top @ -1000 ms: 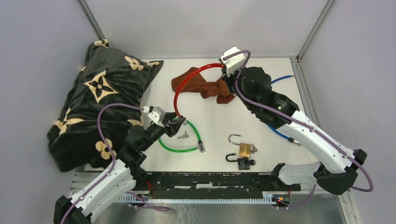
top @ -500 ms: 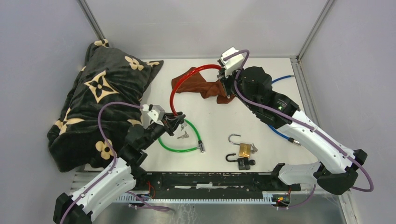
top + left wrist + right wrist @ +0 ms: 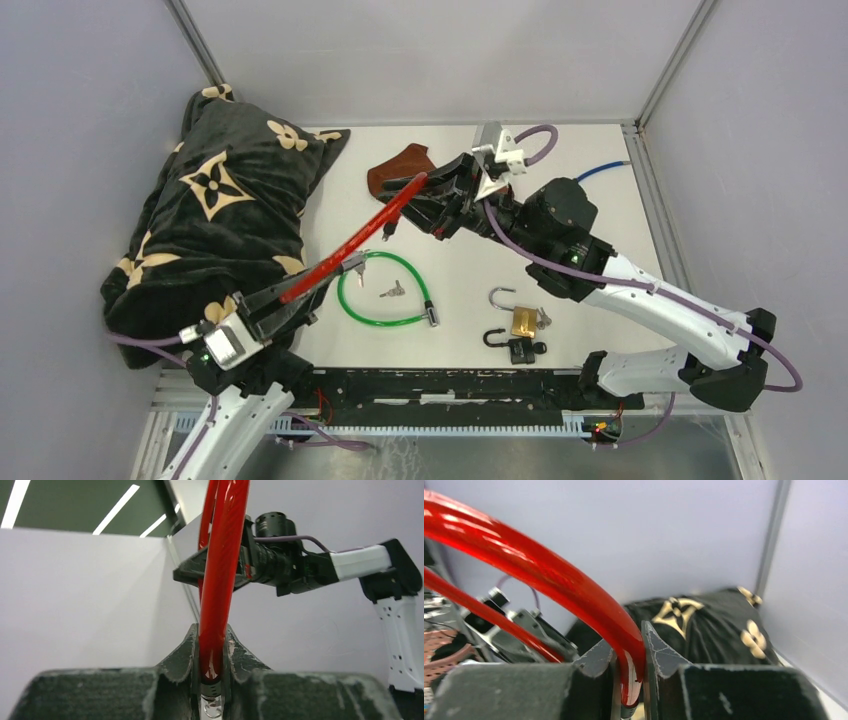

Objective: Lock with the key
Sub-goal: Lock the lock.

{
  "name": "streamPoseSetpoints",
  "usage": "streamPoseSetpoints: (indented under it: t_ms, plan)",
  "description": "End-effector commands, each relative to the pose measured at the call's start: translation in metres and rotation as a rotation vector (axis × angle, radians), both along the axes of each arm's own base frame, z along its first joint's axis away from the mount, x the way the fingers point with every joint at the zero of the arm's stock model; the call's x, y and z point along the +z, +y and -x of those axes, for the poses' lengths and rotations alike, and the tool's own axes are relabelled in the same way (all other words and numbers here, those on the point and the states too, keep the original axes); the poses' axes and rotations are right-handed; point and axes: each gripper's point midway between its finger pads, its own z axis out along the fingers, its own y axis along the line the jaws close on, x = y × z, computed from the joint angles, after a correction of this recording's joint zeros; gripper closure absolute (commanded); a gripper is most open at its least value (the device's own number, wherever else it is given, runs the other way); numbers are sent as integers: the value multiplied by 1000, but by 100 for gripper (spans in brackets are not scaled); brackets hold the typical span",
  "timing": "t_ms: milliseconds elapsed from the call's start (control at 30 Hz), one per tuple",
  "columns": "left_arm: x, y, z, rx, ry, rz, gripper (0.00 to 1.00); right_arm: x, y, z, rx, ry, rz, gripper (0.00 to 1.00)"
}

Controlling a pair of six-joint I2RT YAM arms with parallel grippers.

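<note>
A red cable lock [image 3: 355, 238] is held in an arch above the table between both grippers. My left gripper [image 3: 298, 297] is shut on its near-left end, and the left wrist view shows the red cable [image 3: 220, 580] pinched between the jaws [image 3: 212, 650] with a metal tip below. My right gripper [image 3: 432, 197] is shut on the far end, where the cable [image 3: 549, 575] runs down into the jaws [image 3: 629, 655]. A small dark piece [image 3: 387, 230] dangles under the cable. A set of keys [image 3: 393, 291] lies on the table inside a green cable lock [image 3: 352, 308].
A brass padlock [image 3: 522, 320] with keys and a black padlock [image 3: 518, 349] lie near the front. A brown cloth [image 3: 392, 165] lies at the back and a blue cable [image 3: 603, 170] at the right. A large black patterned pillow [image 3: 220, 210] fills the left side.
My left gripper shut on the red cable and pulled back to the near left. My right arm swung left and higher. The cable is still an arched loop.
</note>
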Motion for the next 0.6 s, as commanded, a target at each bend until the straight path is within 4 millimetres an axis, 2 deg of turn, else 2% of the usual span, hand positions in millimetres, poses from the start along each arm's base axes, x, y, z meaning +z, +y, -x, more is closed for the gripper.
streamPoseSetpoints:
  t_ms: [0, 267, 333, 400, 433, 467, 567]
  plan:
    - [-6, -3, 54, 21, -375, -109, 98, 69, -14, 49, 134, -101, -251, 100]
    - [-5, 1, 70, 164, -632, -149, 98, 52, -2, 65, 169, -56, -237, 100]
    - [-15, -7, 73, 245, -797, -237, 98, 51, -4, 67, 170, -63, -235, 100]
    - [-34, -21, 67, 295, -943, -385, 98, 51, -5, 67, 165, -74, -225, 100]
    - [-48, -29, 53, 308, -949, -472, 98, 51, -6, 67, 158, -81, -219, 100]
    - [-47, -29, 52, 368, -1032, -497, 98, 51, -6, 67, 153, -87, -213, 100]
    - [-57, -35, 41, 401, -1082, -568, 98, 48, -11, 62, 115, -104, -194, 100]
